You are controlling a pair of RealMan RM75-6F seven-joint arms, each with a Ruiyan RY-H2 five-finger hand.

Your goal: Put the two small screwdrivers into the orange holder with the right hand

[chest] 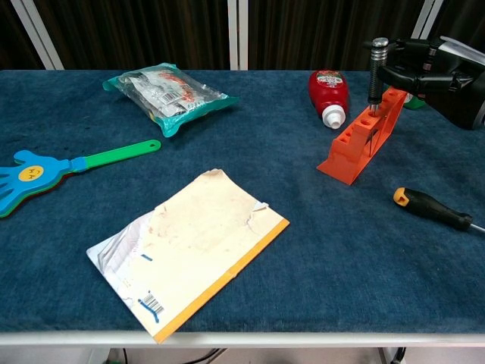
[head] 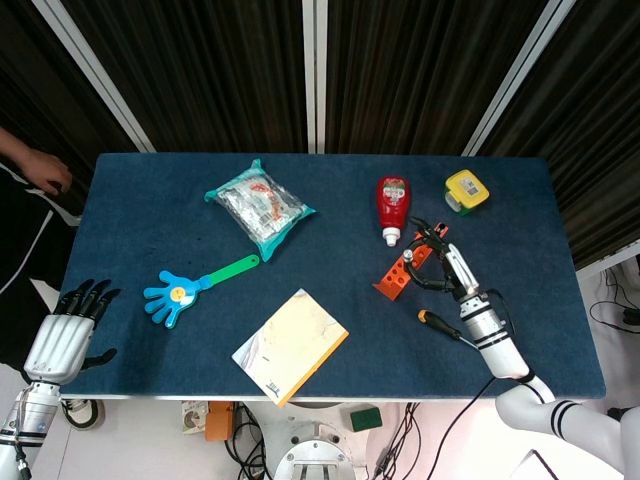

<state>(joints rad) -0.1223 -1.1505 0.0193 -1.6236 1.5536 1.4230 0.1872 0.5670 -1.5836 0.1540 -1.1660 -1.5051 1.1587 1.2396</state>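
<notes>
Your right hand is pinching the silver-handled screwdriver upright in the orange holder, while the black-and-orange screwdriver is lying at the holder's 4 o'clock on the bench

The right hand reaches over the orange holder; 1 black-and-orange screwdriver lies nearby.

left hand: black fingers are seen on a silver-grey palm shell, with a black thumb at the side.
left forearm: a white casing is seen below the wrist, ringed by a thin black band.
right hand: black fingers and a silver-white back plate are shown.
right forearm: a silver cylinder with black rings is joined to a white, black-striped casing; a thin black cable is seen beside it.
</notes>
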